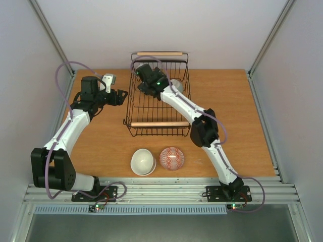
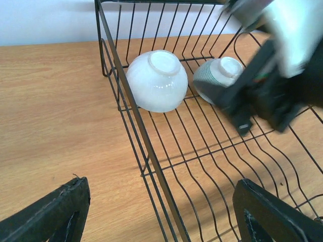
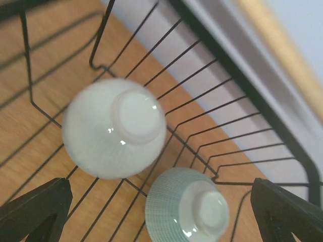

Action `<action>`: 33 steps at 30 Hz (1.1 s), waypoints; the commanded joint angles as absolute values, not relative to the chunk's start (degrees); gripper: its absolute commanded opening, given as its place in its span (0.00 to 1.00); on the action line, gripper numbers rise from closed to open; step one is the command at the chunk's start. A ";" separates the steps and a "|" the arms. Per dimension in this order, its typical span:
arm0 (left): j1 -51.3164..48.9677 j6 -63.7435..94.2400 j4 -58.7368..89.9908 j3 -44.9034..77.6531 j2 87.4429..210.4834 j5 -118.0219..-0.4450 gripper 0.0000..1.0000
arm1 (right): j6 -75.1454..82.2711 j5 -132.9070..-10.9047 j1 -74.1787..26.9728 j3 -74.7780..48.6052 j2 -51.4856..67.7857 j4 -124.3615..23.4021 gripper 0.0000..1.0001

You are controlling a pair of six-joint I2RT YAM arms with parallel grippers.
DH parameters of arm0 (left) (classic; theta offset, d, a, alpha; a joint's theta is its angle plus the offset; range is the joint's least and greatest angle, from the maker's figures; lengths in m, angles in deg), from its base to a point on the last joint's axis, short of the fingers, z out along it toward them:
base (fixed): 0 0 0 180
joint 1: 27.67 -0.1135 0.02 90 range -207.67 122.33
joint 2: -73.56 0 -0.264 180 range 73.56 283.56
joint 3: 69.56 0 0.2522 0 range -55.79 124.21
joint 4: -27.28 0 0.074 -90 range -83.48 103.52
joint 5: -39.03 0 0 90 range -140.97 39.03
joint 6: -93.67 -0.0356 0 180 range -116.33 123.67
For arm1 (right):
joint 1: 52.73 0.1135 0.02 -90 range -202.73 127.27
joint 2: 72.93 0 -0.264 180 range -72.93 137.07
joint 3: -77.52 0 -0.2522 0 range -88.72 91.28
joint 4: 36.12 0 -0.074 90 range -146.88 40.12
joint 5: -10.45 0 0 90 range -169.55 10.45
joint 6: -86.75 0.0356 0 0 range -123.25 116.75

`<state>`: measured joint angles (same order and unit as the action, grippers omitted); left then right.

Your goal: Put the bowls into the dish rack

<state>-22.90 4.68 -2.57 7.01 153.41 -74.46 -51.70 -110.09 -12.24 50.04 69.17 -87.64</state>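
Dish rack (image 1: 156, 124) sits on the wooden table (image 1: 237, 116) between pale walls (image 1: 151, 25), left gripper (image 2: 161, 189) and right gripper (image 3: 160, 186) both spread empty

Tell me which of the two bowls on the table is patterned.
The red-patterned bowl, the right one of the pair in front of the dish rack; the cream bowl beside it is plain.

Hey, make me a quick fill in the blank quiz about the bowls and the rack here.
The white ceramic bowl and the pale green ribbed bowl lie in the black wire dish rack, rims facing ___.
In the top view, the cream-white ceramic bowl sits ___ of the red-patterned bowl.
The fingers of the right gripper are ___.
Missing: down; left; open.
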 commanded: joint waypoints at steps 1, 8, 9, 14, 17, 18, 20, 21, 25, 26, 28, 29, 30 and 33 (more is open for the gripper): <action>-23.10 4.02 -1.30 7.93 152.40 -75.44 0.78 | -43.87 -104.45 -12.41 43.76 56.89 -87.13 0.98; -23.10 4.18 -1.70 8.34 152.39 -76.43 0.78 | -35.48 -98.32 -12.30 30.82 37.66 -92.15 0.94; -23.10 4.19 -1.79 8.41 152.38 -76.58 0.78 | -33.77 -97.53 -12.26 28.80 34.87 -93.76 0.92; -23.10 4.02 -2.20 8.78 152.21 -79.34 0.78 | -23.52 -94.88 -11.36 13.24 18.25 -98.85 0.83; -23.10 4.10 -2.27 8.85 152.21 -81.19 0.78 | -18.18 -91.30 -11.04 4.43 8.17 -101.74 0.79; -23.10 4.11 -2.30 8.88 152.27 -81.61 0.77 | -16.78 -90.83 -10.51 2.24 5.95 -103.06 0.77; -23.02 4.19 -2.30 8.80 152.38 -82.05 0.78 | -14.67 -90.83 -8.85 -2.36 2.07 -105.53 0.74; -23.02 4.20 -2.23 8.74 152.39 -82.15 0.78 | -13.47 -91.07 -8.08 -4.36 0.42 -106.97 0.73; -22.97 4.24 -2.08 8.71 152.63 -82.23 0.78 | -8.27 -91.46 -5.51 -12.82 -3.85 -112.10 0.68; -23.01 4.28 -2.10 8.69 152.70 -82.30 0.77 | -6.86 -91.53 -5.39 -14.75 -4.75 -113.06 0.67; -23.02 4.41 -2.06 8.63 152.81 -82.48 0.77 | -4.60 -90.36 -5.36 -19.51 -6.43 -113.51 0.64; -23.02 4.40 -2.10 8.63 152.86 -82.54 0.78 | -3.70 -89.40 -5.36 -21.81 -7.27 -113.07 0.63; -23.02 4.51 -2.10 8.71 152.92 -82.57 0.78 | -2.37 -88.64 -5.28 -24.10 -8.06 -112.42 0.61; -23.02 4.60 -2.08 8.67 153.25 -82.68 0.78 | 1.12 -86.54 -5.22 -29.17 -9.74 -110.07 0.56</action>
